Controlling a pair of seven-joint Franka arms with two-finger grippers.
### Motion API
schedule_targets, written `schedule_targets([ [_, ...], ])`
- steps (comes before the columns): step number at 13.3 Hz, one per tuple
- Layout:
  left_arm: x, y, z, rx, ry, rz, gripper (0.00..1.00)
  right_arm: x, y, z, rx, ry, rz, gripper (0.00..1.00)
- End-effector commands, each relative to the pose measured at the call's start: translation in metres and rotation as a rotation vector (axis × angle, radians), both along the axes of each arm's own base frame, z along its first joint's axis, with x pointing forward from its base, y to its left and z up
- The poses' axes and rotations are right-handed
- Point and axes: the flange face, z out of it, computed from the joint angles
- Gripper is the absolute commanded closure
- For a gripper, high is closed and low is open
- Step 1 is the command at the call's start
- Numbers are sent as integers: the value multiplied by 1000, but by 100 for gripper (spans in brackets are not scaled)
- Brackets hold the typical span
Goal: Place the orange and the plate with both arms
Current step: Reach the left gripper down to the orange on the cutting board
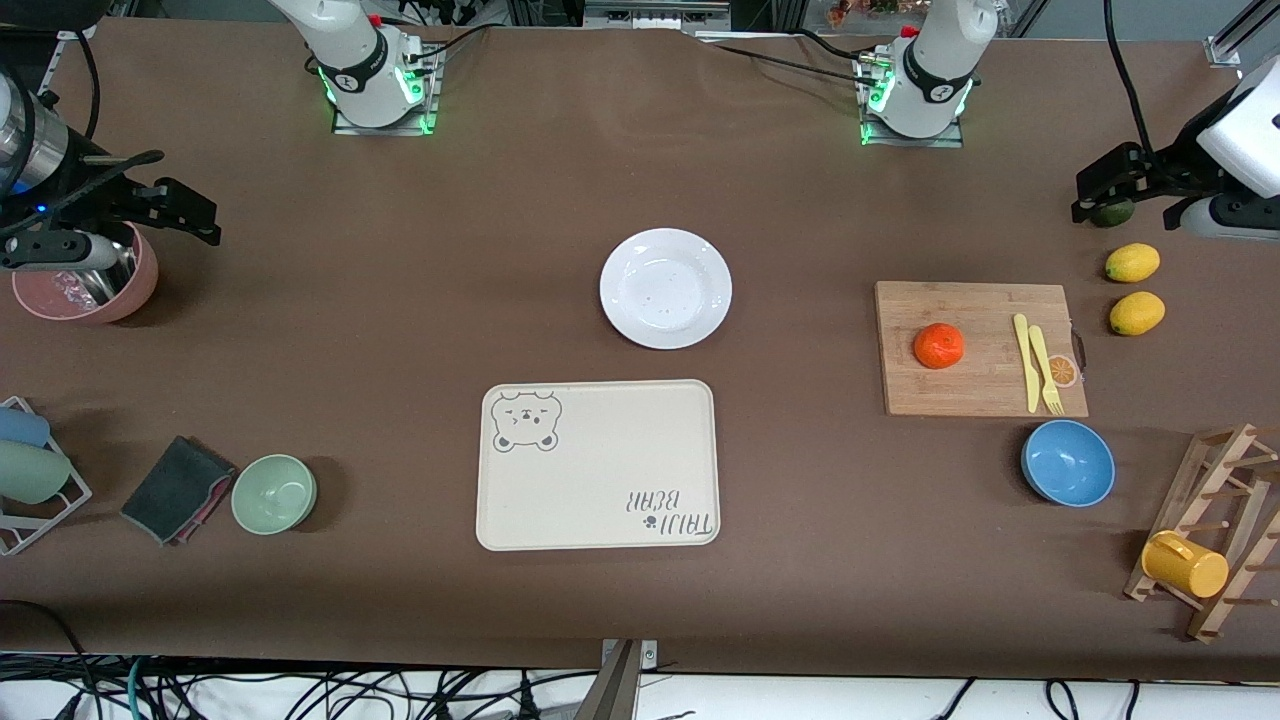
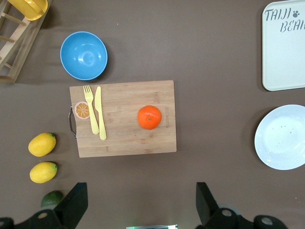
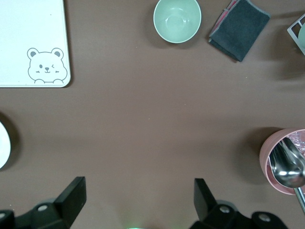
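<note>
Nothing gripped yet; both arms hang high at the table ends.

Left gripper (image 1: 1125,195) sits over the dark green fruit (image 1: 1112,212) at the left arm's end, jaws spread wide, empty. In the left wrist view its fingers (image 2: 76,202) frame bare tabletop.

Right gripper (image 1: 165,205) is up beside the pink bowl (image 1: 85,285) w/ the spoon (image 3: 288,167) at the right arm's end, also spread wide, empty.

Orange (image 1: 938,345) sits on the bamboo cutting board (image 1: 980,348), apart from the yellow knife (image 1: 1022,360) and fork (image 1: 1045,370). Two lemons (image 1: 1133,287) lie off the board toward the left arm's end.

White plate (image 1: 666,288) lies mid-table, just beside the cream bear-print tray (image 1: 598,465), which is nearer the front cam.

Key relation: the orange is on the left arm's side, so the left gripper is clearly the closer one; from it, the orange lies toward table centre and nearer the front cam. The plate is about midway btwn the bases, so by elimination it looks like the right arm's job. Orange is round, no long axis, so approach angle is free. Plate is flat, so it prob needs a rim pinch.
</note>
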Motion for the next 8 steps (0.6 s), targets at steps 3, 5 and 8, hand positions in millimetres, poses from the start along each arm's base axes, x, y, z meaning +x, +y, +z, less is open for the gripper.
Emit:
schedule_targets([
  [3,11,13,-101,20,99,6,0,-5,-1,6,9,2,4,0],
  [5,18,12,-126,25,140,20,0,-5,0,6,7,1,-3,0],
  [8,22,10,-184,23,137,27,0,-5,7,6,7,1,8,0],
])
